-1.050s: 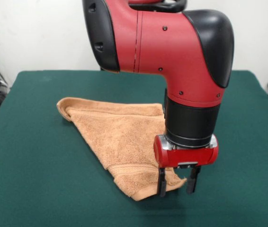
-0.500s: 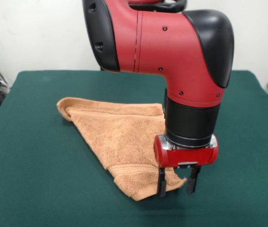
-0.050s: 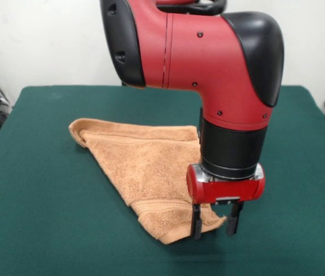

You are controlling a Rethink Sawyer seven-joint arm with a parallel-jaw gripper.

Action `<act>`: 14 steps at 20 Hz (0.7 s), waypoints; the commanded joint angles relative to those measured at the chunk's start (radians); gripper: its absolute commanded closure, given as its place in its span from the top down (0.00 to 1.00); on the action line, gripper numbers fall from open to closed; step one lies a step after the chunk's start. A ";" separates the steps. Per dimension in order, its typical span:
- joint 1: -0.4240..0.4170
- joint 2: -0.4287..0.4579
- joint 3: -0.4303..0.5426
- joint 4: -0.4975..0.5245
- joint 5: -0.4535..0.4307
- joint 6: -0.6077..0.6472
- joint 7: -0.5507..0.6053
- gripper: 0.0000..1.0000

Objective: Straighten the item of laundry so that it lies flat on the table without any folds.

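Lying folded into a rough triangle on dark green felt-topped table [image 3: 47, 190]: orange-tan terry hand towel [image 3: 145, 167]. Straddling its near corner, red-and-black gripper [image 3: 214, 225], fingers spread, not yet gripping cloth. Probably lining up to pinch that corner for unfolding.

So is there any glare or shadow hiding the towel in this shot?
Front view: even, soft light; no glare on the towel or table. A faint shadow lies under the open gripper. The arm, not the lighting, hides the towel's far right part.

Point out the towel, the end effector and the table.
towel [image 3: 145, 164]: front view, middle of the folded cloth.
end effector [image 3: 214, 221]: front view, midway between its open fingertips, over the towel's near corner.
table [image 3: 42, 213]: front view, bare green top.
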 commanded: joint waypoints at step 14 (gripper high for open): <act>0.032 -0.050 0.055 0.212 0.000 0.014 0.122 1.00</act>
